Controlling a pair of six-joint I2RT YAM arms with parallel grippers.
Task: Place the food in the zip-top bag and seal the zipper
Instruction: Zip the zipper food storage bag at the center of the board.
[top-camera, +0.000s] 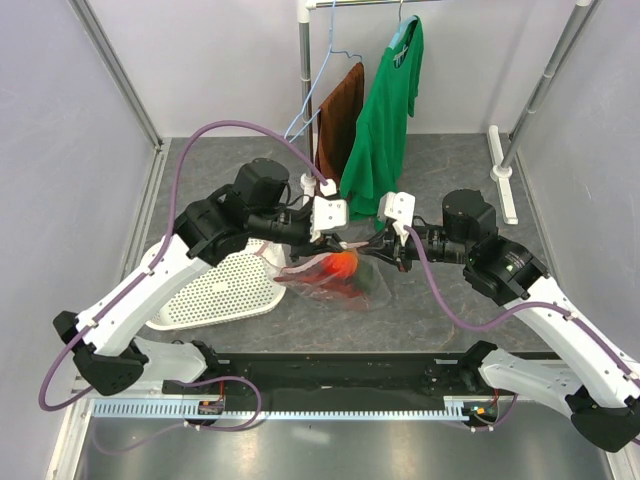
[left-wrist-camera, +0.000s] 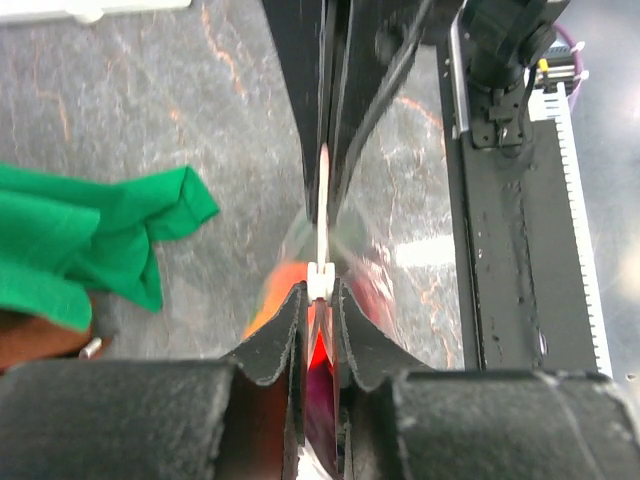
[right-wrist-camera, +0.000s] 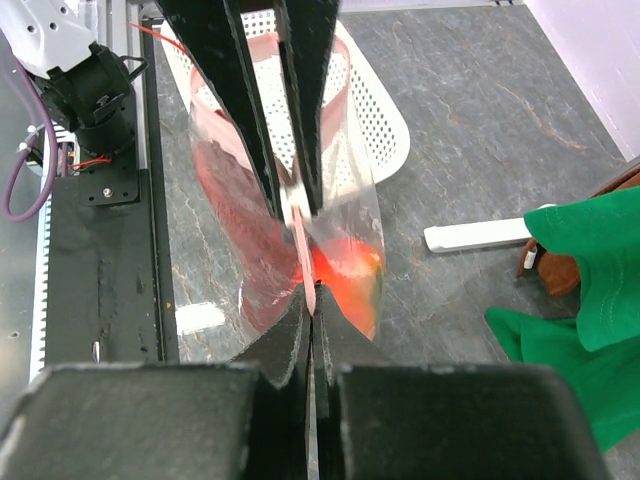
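The zip-top bag (top-camera: 335, 285) hangs lifted between both grippers over the table, with the food inside: a red-orange piece (top-camera: 338, 265) and a dark purple piece (left-wrist-camera: 325, 400). The red food also shows through the plastic in the right wrist view (right-wrist-camera: 345, 265). My left gripper (top-camera: 341, 243) is shut on the pink zipper (left-wrist-camera: 322, 200) right behind its white slider (left-wrist-camera: 320, 280). My right gripper (top-camera: 378, 247) is shut on the same zipper strip (right-wrist-camera: 310, 285), facing the left one a short way along it. The tomato cannot be made out for certain; the avocado piece can be made out.
A white perforated basket (top-camera: 215, 290) lies left of the bag and behind it in the right wrist view (right-wrist-camera: 385, 130). A green shirt (top-camera: 385, 110) and a brown cloth (top-camera: 340, 120) hang on a rack at the back. A white bar (right-wrist-camera: 475, 235) lies on the table.
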